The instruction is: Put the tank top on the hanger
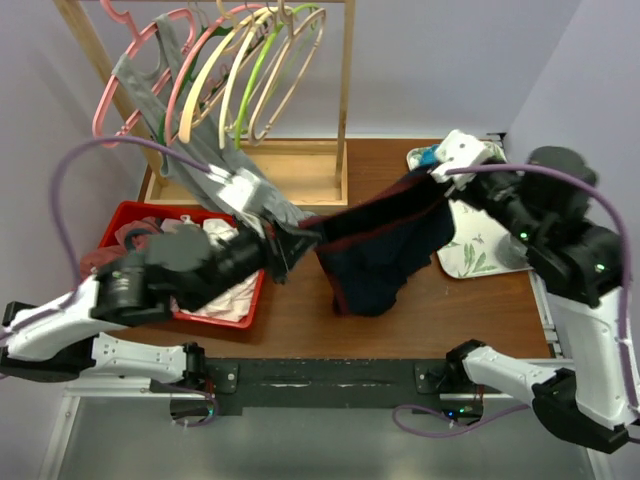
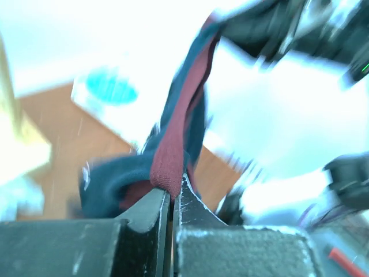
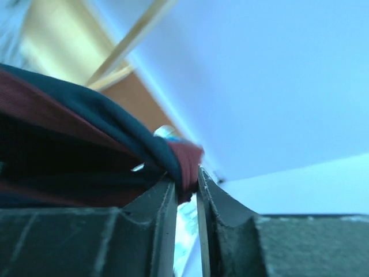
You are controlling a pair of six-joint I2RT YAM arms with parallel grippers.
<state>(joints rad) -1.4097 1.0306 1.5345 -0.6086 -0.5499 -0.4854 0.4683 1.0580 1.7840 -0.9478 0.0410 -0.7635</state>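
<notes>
Holding the tank top (image 1: 385,250) by two points, you have its upper edge drawn almost taut between the arms, above the middle of the desk (image 1: 300,325). Your left pincer (image 1: 290,245) is clamped on the dark red trim. The left wrist view shows both fingers pressed together on a folded strip of that trim (image 2: 172,156). Your right pincer (image 1: 437,175) grips the far end of the same edge, and the right wrist view shows a bunched corner of navy cloth and red trim (image 3: 184,164) caught between its fingers. The body of the garment sags below this line toward the desk, though you cannot tell from here whether its hem rests on the wood.

The hanger (image 1: 300,80) hangs on the wooden rack (image 1: 345,90) at the back, rightmost in a row of coloured hangers and well apart from the tank top. A grey top (image 1: 150,90) hangs at the left of that rack. A red bin (image 1: 120,225) of clothes sits under your left arm.
</notes>
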